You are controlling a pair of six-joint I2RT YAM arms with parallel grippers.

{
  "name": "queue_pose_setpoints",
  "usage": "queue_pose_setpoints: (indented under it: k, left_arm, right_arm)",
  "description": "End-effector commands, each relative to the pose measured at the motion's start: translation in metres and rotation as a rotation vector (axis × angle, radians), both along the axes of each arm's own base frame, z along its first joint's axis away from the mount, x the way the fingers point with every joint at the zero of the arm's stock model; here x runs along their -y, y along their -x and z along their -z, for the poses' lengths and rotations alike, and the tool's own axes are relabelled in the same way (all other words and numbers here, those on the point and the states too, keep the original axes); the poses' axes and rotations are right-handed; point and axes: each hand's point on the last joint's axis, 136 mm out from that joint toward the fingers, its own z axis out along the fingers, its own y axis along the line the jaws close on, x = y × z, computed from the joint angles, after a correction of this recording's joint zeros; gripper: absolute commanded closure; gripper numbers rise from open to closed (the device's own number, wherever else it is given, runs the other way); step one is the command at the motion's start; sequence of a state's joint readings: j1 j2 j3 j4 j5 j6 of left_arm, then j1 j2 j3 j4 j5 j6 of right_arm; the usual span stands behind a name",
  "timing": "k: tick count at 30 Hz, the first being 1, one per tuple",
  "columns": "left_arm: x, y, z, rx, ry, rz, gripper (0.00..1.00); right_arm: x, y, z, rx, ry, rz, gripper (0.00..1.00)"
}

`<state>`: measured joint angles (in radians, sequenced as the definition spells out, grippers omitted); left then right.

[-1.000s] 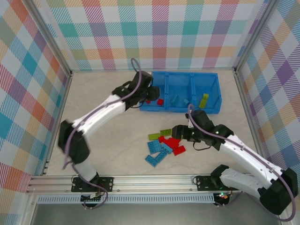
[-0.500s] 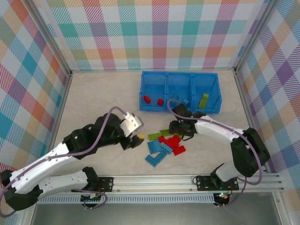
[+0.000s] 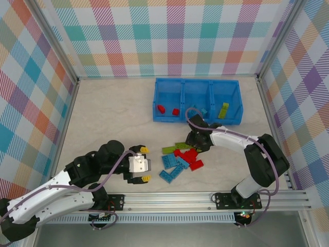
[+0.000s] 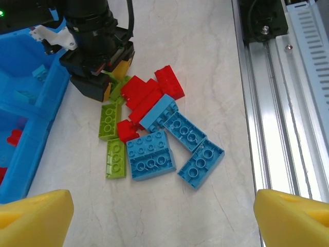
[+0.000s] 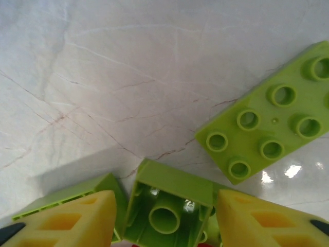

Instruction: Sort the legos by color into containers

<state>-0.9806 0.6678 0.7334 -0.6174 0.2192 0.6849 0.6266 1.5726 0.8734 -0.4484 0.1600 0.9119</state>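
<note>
The left tool [image 3: 145,163] hangs released above the table [image 3: 108,118]. The right tool [image 5: 163,218] straddles a lime lego [image 5: 172,188]; whether it's clenched I cannot tell

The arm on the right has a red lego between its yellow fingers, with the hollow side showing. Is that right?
Not quite: that lego is lime green, not red. It does sit between the right gripper's yellow fingers with its hollow side showing. The right wrist view shows it.

legos [image 3: 180,157] heaped on table [image 3: 113,113] before bin tray [image 3: 197,81], few inside its compartments [image 3: 169,98]
</note>
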Motion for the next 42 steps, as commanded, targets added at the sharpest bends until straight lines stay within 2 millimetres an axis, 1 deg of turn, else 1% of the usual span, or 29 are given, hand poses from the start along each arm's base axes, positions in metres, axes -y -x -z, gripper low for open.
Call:
queue_pose_setpoints:
  k: [1,4,7,10,11,13,16,18,19,21,23,24,26,29,32,34,35,38,40,42]
  left_arm:
    - [0.005,0.008,0.008,0.006,-0.002,0.067,0.08]
    - [0.004,0.009,0.01,0.015,-0.003,0.073,0.07]
    - [0.003,0.008,0.012,0.025,-0.002,0.075,0.05]
    - [0.003,0.009,0.012,0.036,0.014,0.077,0.02]
    - [0.003,0.009,0.011,0.04,0.023,0.081,0.0]
    - [0.005,0.008,0.008,0.055,0.05,0.081,0.0]
    - [0.007,0.003,0.001,0.072,0.097,0.048,0.0]
    - [0.007,-0.005,-0.005,0.084,0.13,0.005,0.0]
    - [0.007,-0.008,-0.006,0.085,0.141,-0.019,0.0]
    - [0.007,-0.014,-0.005,0.083,0.147,-0.052,0.0]
    - [0.007,-0.017,-0.003,0.072,0.138,-0.068,0.0]
    - [0.007,-0.018,-0.001,0.064,0.134,-0.078,0.0]
    - [0.007,-0.02,0.0,0.054,0.121,-0.091,0.0]
    - [0.004,-0.025,0.003,0.064,0.104,-0.117,0.0]
    - [0.001,-0.029,0.007,0.075,0.093,-0.141,0.0]
    - [0.001,-0.031,0.008,0.076,0.092,-0.146,0.0]
    - [0.002,-0.031,0.008,0.075,0.092,-0.146,0.0]
    - [0.002,-0.033,0.01,0.069,0.085,-0.15,0.0]
    - [0.002,-0.033,0.009,0.062,0.086,-0.148,0.0]
    - [0.004,-0.032,0.003,0.049,0.111,-0.139,0.0]
  right_arm:
    - [0.002,0.002,0.005,-0.014,-0.014,0.045,0.55]
    - [0.005,0.0,0.0,0.008,0.0,0.043,0.65]
    - [0.01,-0.001,-0.015,0.054,0.007,0.043,0.66]
    - [0.015,-0.007,-0.046,0.162,-0.014,0.035,0.66]
    - [0.019,-0.01,-0.06,0.212,-0.012,0.035,0.66]
    - [0.03,-0.016,-0.083,0.301,0.001,0.044,0.66]
    - [0.056,-0.031,-0.114,0.393,-0.002,0.082,0.66]
    - [0.08,-0.047,-0.13,0.431,-0.003,0.12,0.67]
    - [0.095,-0.058,-0.137,0.451,0.015,0.145,0.67]
    - [0.124,-0.079,-0.145,0.478,0.06,0.189,0.67]
    - [0.148,-0.103,-0.145,0.472,0.08,0.223,0.67]
    - [0.157,-0.116,-0.14,0.461,0.082,0.231,0.67]
    - [0.167,-0.138,-0.127,0.428,0.06,0.239,0.66]
    - [0.161,-0.164,-0.099,0.314,-0.092,0.239,0.62]
    - [0.156,-0.177,-0.088,0.281,-0.135,0.24,0.57]
    - [0.156,-0.181,-0.09,0.291,-0.138,0.243,0.45]
    - [0.157,-0.181,-0.092,0.296,-0.134,0.245,0.42]
    - [0.158,-0.175,-0.105,0.319,-0.127,0.238,0.39]
    - [0.157,-0.164,-0.114,0.327,-0.134,0.235,0.38]
    - [0.148,-0.144,-0.123,0.331,-0.179,0.224,0.37]
